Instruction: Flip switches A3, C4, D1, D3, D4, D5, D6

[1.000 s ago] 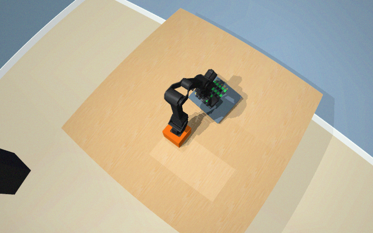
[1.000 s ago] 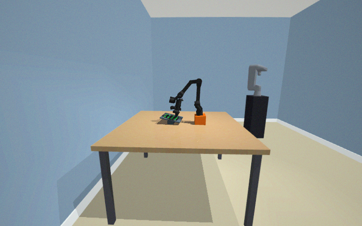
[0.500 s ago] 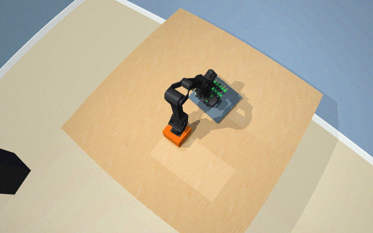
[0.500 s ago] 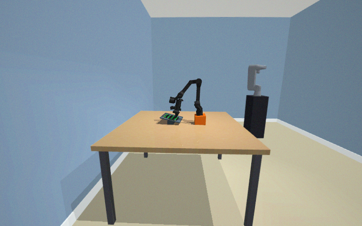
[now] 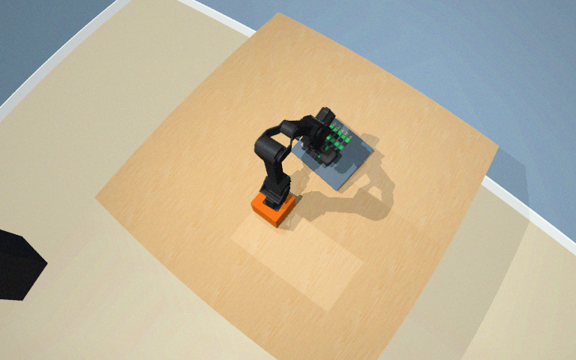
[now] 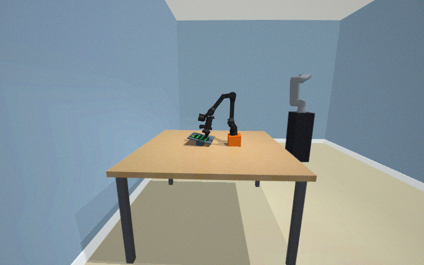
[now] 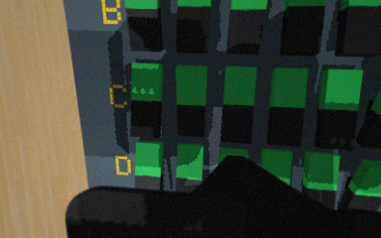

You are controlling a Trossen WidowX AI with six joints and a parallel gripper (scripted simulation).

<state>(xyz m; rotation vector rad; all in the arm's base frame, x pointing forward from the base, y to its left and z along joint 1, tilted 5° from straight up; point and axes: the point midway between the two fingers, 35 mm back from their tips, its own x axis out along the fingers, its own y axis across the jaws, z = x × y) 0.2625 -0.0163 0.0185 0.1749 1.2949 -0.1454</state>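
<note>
Switch panel on the desk, tilted on its stand, its low side toward my orange base, which brings row D nearest me. And here come my fingers, narrow, closed on nothing, because this job wants one blunt poker, not a grip! They point down over row D, their tip covering part of the D3 switch; whether it touches, I can't tell. D3 looks like my target, with the D4 switch right beside it, so a sideways slip could press the wrong one. Above waits the C4 switch. Which ends are raised under these shadows? Hard to call, so I'd judge the tilt before pushing, then lift straight off.
</note>
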